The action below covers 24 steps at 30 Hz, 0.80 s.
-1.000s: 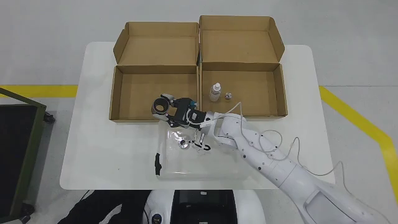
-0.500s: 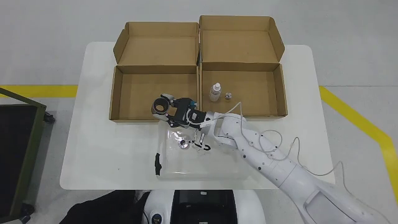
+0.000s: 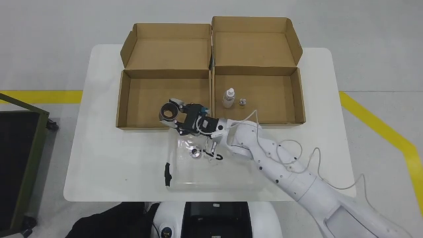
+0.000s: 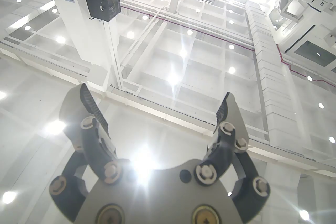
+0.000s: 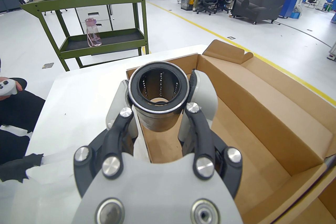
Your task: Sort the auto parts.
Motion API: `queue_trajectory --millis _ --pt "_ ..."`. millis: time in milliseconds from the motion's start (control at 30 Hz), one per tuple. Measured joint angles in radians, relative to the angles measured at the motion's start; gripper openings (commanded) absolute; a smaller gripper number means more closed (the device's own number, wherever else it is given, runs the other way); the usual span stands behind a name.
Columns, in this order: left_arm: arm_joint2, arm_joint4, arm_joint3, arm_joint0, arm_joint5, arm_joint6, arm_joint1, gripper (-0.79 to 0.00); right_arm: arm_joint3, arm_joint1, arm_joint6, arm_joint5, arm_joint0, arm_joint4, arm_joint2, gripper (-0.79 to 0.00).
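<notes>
While over box point(image 3: 121, 103), bearing point(image 3: 170, 112) away from bottle point(image 3: 228, 97)

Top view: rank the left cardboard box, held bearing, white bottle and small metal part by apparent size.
1. left cardboard box
2-3. bearing and white bottle: too close to rank; the held bearing may sit nearer the camera
4. small metal part

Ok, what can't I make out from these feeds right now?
- Top view: loose parts on the clear plastic, too small, partly under the arm.
- Top view: metal piece beside the bottle, too small to identify.
- Right wrist view: box floor beneath the bearing, mostly hidden by it.
</notes>
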Motion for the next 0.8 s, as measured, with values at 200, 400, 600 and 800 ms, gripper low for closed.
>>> queue_trajectory --millis 200,400,600,800 --pt "0.000 0.000 0.000 0.000 0.000 0.000 0.000 0.000 -0.079 0.013 0.037 0.005 -0.039 -0.033 0.046 -0.785" --pt "0.000 0.000 0.000 0.000 0.000 0.000 0.000 0.000 -0.147 0.026 0.095 -0.011 -0.060 -0.055 0.104 -0.785" --pt "0.000 0.000 0.000 0.000 0.000 0.000 0.000 0.000 -0.220 0.040 0.186 -0.041 -0.086 -0.051 0.159 -0.785" --pt "0.000 0.000 0.000 0.000 0.000 0.000 0.000 0.000 -0.234 0.041 0.282 -0.056 -0.085 -0.029 0.191 -0.785"
